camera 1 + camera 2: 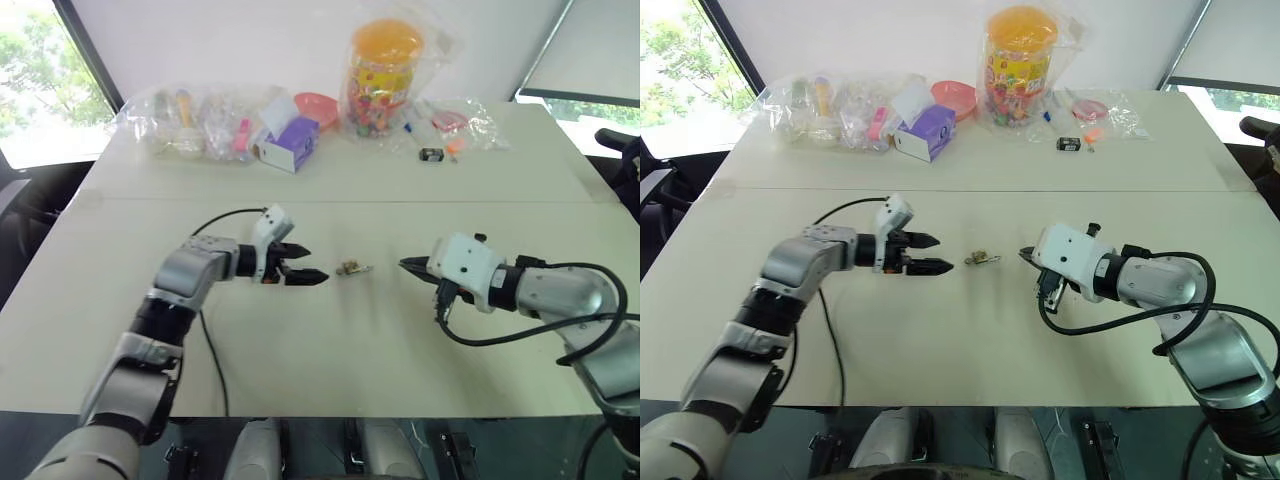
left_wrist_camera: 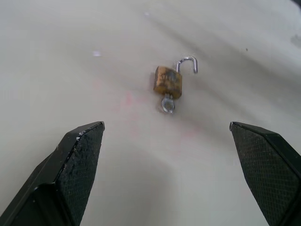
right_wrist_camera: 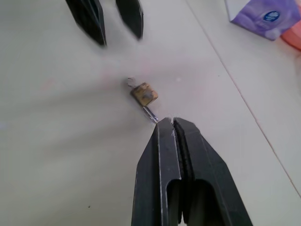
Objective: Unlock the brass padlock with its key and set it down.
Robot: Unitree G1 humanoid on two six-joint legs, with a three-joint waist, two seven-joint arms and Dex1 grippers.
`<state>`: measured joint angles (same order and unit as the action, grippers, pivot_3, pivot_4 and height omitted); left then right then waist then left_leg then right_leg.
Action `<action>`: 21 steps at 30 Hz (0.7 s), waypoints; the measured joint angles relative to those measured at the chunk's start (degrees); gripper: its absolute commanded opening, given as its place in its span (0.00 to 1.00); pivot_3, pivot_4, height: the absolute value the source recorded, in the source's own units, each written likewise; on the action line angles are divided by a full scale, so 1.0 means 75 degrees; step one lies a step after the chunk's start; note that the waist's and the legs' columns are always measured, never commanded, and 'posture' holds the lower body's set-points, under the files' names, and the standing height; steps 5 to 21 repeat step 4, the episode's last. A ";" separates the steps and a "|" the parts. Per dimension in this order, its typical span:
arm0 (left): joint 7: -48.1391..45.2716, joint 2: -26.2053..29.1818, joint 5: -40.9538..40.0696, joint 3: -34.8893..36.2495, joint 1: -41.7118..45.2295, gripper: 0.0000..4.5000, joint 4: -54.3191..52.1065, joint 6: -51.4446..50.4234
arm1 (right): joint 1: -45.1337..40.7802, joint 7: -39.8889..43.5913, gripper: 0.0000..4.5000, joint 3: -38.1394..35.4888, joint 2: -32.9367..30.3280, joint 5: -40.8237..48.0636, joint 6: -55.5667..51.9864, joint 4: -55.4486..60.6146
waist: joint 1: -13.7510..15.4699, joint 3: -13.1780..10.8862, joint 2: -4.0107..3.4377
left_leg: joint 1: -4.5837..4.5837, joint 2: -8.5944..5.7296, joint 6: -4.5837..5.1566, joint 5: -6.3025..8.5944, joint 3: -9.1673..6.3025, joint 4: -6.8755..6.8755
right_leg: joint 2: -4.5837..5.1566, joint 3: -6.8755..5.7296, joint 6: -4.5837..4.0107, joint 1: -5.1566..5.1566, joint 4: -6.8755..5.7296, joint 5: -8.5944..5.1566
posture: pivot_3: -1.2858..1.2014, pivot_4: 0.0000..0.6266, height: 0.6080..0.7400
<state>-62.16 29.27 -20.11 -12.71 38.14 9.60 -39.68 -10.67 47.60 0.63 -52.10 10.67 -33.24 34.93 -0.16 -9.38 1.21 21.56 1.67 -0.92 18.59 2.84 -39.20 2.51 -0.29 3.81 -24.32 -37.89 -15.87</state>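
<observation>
Risk: brass padlock lies unlocked on table, key inserted; spread left gripper or pressed-together right gripper may knock it.

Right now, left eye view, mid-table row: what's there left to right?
left gripper, open → key sticking out of the padlock → brass padlock lying on the table, shackle open → right gripper, shut.

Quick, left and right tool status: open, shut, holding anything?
Left tool: open, empty, padlock lying on the table beyond its tips.
Right tool: shut, holding nothing, tips toward the open shackle.
</observation>
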 measured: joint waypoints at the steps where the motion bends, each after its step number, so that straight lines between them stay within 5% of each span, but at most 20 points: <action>1: -0.0142 0.0103 -0.0029 0.0008 -0.0014 0.99 -0.0178 0.0024 | 0.0015 0.0071 0.00 -0.0007 -0.0072 0.0035 0.0001 -0.0001 | 0.0025 0.0000 0.0000 | -0.0001 -0.0001 0.0000 0.0000 0.0001 -0.0001 | 0.0001 0.0000 0.0000 0.0001 0.0000 0.0000 | 0.52 0.24 1.00; 21: -0.0553 0.0327 -0.0286 0.0030 -0.0110 0.99 -0.0600 0.0005 | 0.0016 0.0269 0.00 -0.0022 -0.0277 0.0045 0.0050 -0.0016 | 0.0060 0.0000 0.0000 | -0.0001 -0.0001 0.0003 0.0001 0.0002 -0.0002 | -0.0002 0.0000 0.0000 0.0001 0.0001 0.0000 | 0.52 0.24 1.00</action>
